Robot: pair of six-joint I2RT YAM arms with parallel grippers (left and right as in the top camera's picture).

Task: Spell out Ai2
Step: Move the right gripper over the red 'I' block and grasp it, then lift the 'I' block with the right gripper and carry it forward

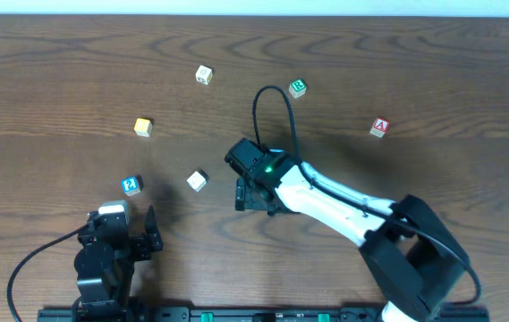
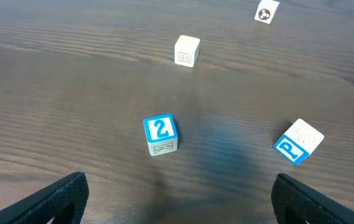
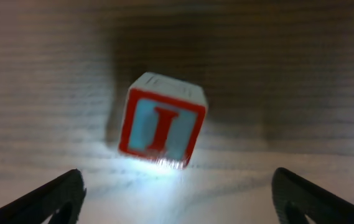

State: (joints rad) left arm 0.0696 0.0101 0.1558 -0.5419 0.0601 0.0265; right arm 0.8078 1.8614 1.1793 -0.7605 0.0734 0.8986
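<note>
A block with a red frame and a red letter I sits on the wood table, tilted, just ahead of my right gripper, which is open and empty. In the overhead view this block is hidden under the right gripper. A red A block lies at the far right. A blue block with a 2 lies ahead of my open, empty left gripper. It also shows in the overhead view, above the left gripper.
A white and blue P block lies right of the 2 block and shows overhead too. A yellow block, a white block and a green block lie farther back. A black cable loops above the right arm.
</note>
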